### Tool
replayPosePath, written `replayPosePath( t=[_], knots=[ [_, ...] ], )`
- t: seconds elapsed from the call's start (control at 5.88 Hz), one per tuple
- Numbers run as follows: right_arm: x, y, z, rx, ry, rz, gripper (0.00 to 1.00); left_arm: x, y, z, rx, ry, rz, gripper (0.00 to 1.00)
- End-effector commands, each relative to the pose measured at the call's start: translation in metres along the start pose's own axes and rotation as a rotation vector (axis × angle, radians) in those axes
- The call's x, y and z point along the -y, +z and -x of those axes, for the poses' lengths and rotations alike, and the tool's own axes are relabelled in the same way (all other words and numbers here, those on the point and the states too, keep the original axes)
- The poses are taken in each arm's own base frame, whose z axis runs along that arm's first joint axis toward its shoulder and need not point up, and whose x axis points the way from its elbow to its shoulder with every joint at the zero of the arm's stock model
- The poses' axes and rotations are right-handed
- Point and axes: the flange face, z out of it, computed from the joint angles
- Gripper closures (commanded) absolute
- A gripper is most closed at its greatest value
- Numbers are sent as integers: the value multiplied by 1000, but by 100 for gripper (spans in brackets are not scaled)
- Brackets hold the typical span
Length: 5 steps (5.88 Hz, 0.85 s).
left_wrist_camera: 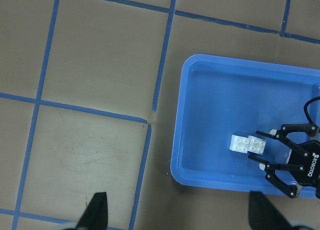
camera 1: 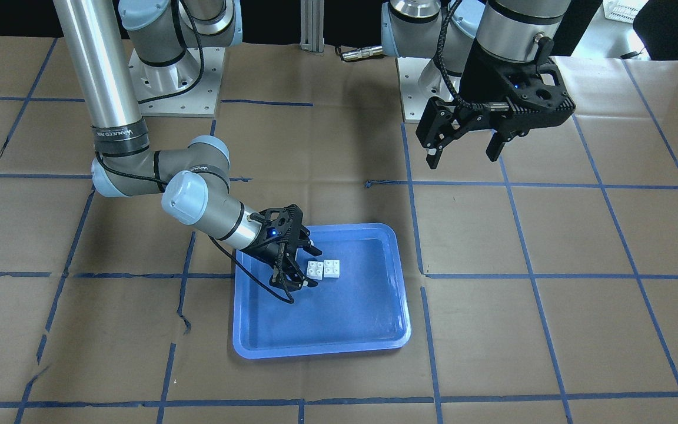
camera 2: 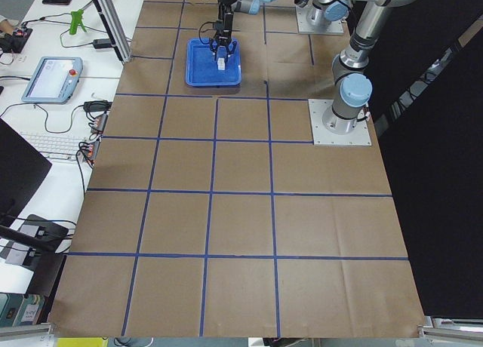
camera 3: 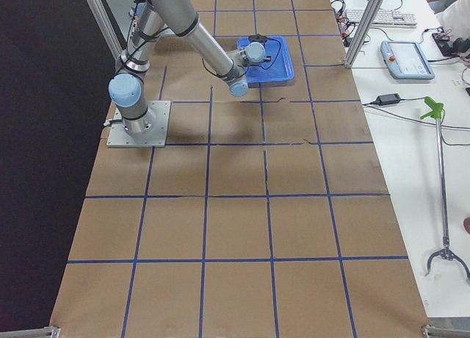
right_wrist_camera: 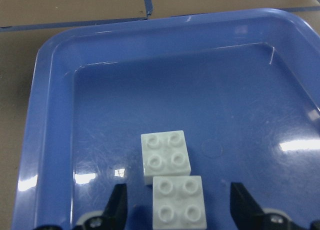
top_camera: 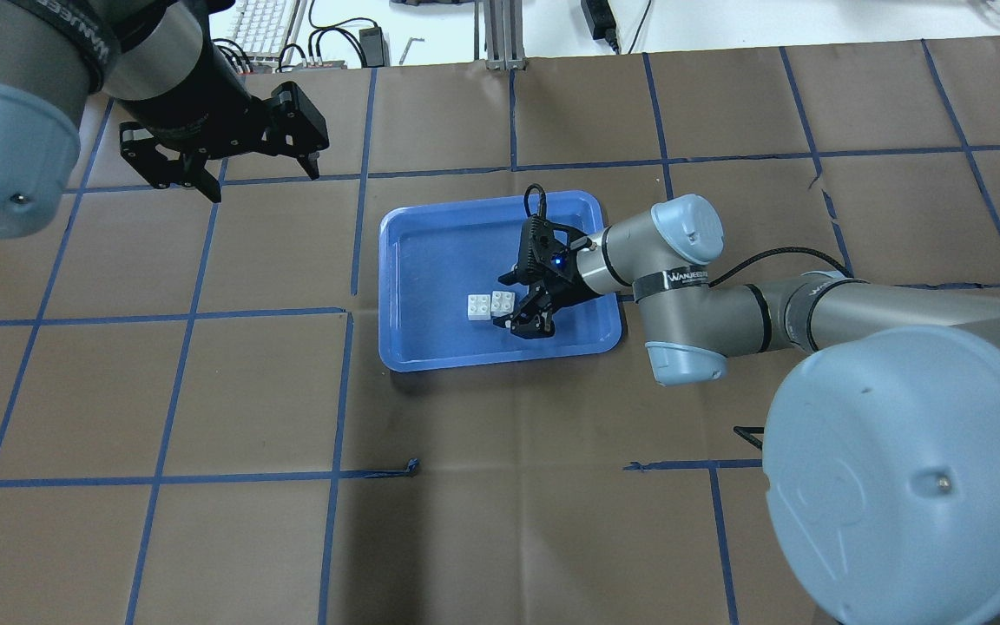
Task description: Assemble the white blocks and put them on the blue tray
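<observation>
Blocks: The two white blocks [right_wrist_camera: 165, 156] lie flat inside the tray, bumps up. They sit side by side, a little out of line, and look like they are touching. All eight bumps show, so I think neither one is pushed on top of the other yet.
Tray: The blue tray [camera 1: 321, 351] sits on the brown tabletop [camera 1: 551, 235], near the middle of the front view. The blocks are in its upper middle part there.
Right gripper: The right gripper [camera 1: 309, 263] reaches low into the tray from the left of the front view. Its jaws are spread wide and hold nothing. In its own camera the near block [right_wrist_camera: 179, 202] lies between the two black tips, with a gap on each side.
Left gripper: The left gripper [camera 1: 465, 156] hangs high in the upper right of the front view, well apart from the tray. Its jaws are spread and empty too.
Why: The right one is lined up on both sides of the near block, so it looks like it has just let go of it. The left one stays out of the way.
Watch out: The blocks are close, so a tip could bump the far block [right_wrist_camera: 165, 156] and slide it on the shiny tray.
</observation>
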Motion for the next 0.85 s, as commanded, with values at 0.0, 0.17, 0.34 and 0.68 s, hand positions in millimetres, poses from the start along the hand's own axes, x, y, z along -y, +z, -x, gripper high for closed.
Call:
replayPosePath(
  t=[0.0,0.17,0.34,0.68],
  knots=[
    [21,-23,-16,-63,103,10,0,0,0,1,-1,-4,0,1],
    [30,-49,-28,-102,182,94,0,1,0,1,-1,-4,-2,1],
    [54,-85,-32,-111,270,169,0,1,0,1,-1,-5,-2,1],
    [87,-165,-48,-185,550,417,0,-1,-2,1,0,-5,-4,1]
  ],
)
